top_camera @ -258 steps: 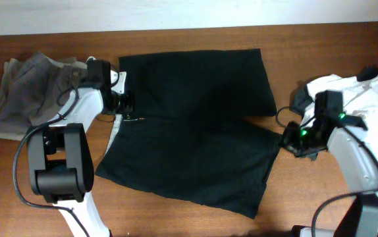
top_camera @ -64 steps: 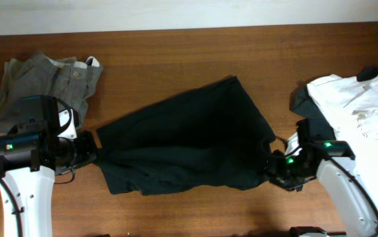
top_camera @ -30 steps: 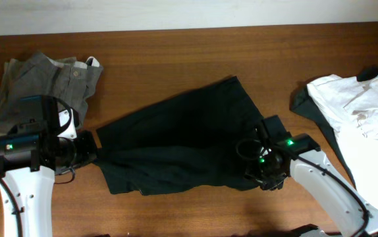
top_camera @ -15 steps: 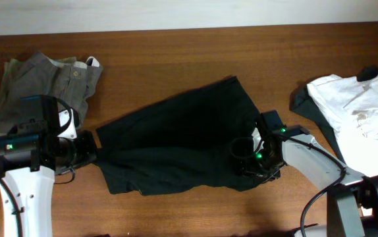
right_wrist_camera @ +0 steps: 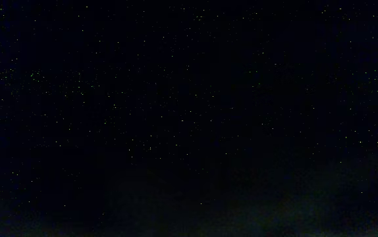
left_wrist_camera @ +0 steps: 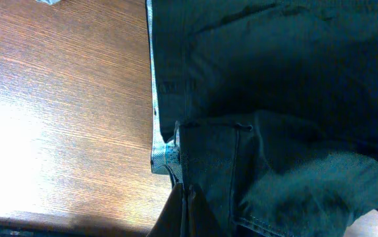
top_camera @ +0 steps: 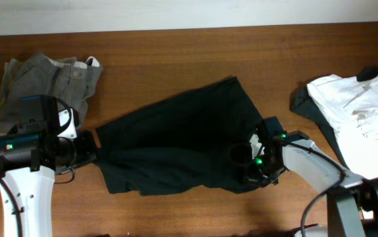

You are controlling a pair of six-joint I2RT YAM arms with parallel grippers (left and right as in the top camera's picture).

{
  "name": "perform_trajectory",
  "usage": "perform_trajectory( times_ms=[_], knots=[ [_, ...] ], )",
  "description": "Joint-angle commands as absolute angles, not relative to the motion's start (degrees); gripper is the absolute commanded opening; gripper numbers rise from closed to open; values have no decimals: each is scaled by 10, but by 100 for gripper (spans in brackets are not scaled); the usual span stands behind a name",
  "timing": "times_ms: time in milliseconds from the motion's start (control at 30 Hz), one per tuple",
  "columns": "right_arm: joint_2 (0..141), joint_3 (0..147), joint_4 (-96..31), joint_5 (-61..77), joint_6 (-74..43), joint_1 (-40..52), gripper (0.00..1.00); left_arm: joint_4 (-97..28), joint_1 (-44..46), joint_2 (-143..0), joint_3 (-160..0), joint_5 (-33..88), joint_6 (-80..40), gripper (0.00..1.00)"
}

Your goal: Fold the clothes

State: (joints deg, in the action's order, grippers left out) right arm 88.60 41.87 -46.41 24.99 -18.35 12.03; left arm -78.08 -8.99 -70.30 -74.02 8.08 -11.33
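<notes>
We take the black shorts (top_camera: 182,141) as our mark: they lie in the middle of the wooden table (top_camera: 176,59), folded over on themselves, slanting from a low left end up to a higher right end, with creases across the upper layer. At their left end the left gripper (top_camera: 91,150) meets the cloth. In the left wrist view its fingers (left_wrist_camera: 176,214) stand pressed together on the corner of the waistband, so we read this gripper (left_wrist_camera: 186,210) as clamped on the shorts (left_wrist_camera: 274,118), whose pale inner hem shows just above the fingertips, with bare wood to the left of the band. At the lower right corner of the shorts the right gripper (top_camera: 249,172) sits over the cloth, its arm running off to the lower right. From above we cannot see how its jaws stand, and the right wrist view is wholly dark, so we cannot tell whether it is holding anything. Up and to the left of the shorts, a little apart from them, lies a heap of grey clothes (top_camera: 41,85). To the right of the shorts, also apart, a crumpled white shirt (top_camera: 360,108) lies on a dark cloth (top_camera: 302,102) that sticks out toward the shorts.
</notes>
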Motion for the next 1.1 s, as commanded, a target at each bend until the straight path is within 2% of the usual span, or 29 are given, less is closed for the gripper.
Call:
perform_trajectory(
  times_ms=[0, 167, 267, 467, 633, 700, 833, 1067],
  knots=[
    [820, 442, -495, 237, -183, 117, 4, -775, -89, -702, -741, 76, -101, 1],
    [722, 623, -691, 110, -245, 25, 4, -788, -89, -693, -742, 77, -102, 0],
    [714, 728, -721, 109, -227, -16, 4, -801, -89, -688, -742, 77, -102, 0],
    [746, 765, -603, 122, -230, -19, 4, -775, -89, -691, -739, 70, -101, 0],
    [876, 765, -475, 168, -229, -19, 4, -635, -89, -739, -664, 64, -102, 0],
    [921, 765, -421, 190, -228, -19, 4, -614, -89, -776, -647, 58, -102, 0],
    [1012, 765, -296, 253, -230, -11, 4, -541, -89, -864, -643, -44, -102, 0],
    [1089, 765, -201, 249, -230, 12, 4, -355, -89, -991, -643, -55, -102, 1]
  ],
)
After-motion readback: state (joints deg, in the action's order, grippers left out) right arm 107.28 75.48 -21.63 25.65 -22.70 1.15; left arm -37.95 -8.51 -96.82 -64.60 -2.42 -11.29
